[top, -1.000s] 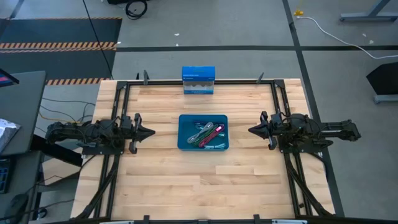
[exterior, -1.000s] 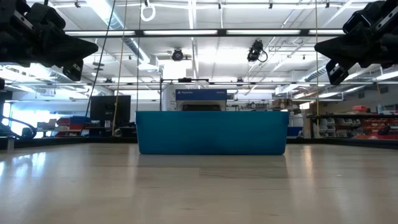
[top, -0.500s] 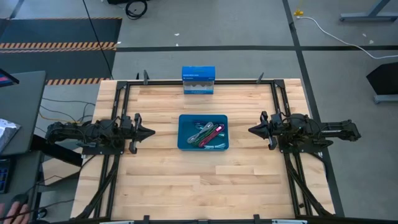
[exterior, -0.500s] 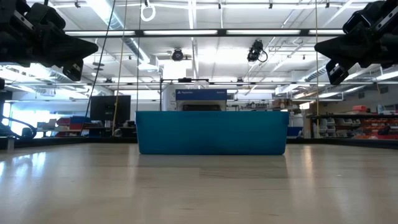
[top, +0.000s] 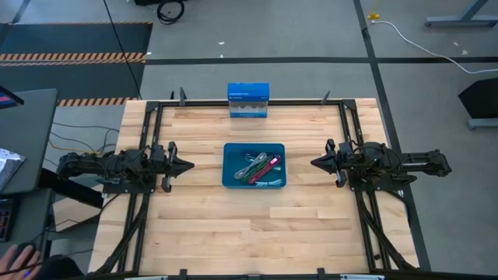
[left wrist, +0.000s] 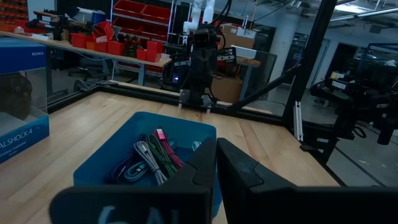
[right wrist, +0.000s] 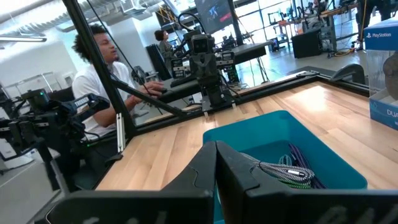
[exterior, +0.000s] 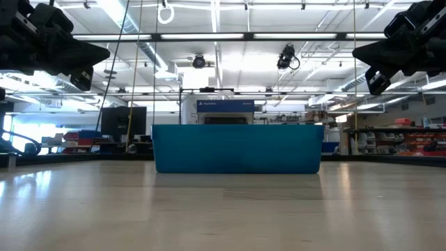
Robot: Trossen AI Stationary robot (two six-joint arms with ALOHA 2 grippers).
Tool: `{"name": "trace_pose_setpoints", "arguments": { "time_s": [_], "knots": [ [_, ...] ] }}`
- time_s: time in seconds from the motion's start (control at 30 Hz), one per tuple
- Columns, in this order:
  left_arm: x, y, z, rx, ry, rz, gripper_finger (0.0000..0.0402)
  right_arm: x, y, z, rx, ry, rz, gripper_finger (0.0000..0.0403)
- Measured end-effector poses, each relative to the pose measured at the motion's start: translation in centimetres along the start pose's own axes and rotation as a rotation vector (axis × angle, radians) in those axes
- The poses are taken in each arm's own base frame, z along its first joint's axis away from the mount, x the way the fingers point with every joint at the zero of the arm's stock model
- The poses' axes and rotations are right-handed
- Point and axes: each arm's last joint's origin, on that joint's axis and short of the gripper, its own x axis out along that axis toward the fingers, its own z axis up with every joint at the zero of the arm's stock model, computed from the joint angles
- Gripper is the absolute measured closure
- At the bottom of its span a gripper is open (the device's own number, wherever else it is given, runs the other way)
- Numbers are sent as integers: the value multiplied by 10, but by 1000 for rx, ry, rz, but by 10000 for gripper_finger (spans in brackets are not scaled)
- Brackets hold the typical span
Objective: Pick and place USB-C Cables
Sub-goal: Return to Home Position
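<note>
Blue bin (exterior: 237, 148) holds a many-coloured tangle of USB-C Cables (top: 261, 168); left claw (top: 189, 165) and right claw (top: 313, 162) closed.

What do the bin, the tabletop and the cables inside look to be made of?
Bin: likely moulded plastic, uniform matte blue walls. Tabletop: wood, pale jointed strips with visible grain, slight sheen. Cables: jackets look braided fabric, by the flecked weave; not certain.

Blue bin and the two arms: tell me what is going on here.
Nothing is being handled. The USB-C cables lie bundled in the blue bin at the middle of the table. The left gripper and the right gripper hover shut and empty on either side of it, apart from it, each pointing toward it.
</note>
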Motion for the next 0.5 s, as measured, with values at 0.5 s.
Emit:
{"name": "trace_pose_setpoints", "arguments": {
  "time_s": [0.5],
  "knots": [
    [0,0,0,0,0,0,379,0,0,0,0,0,0,389]
  ]
}}
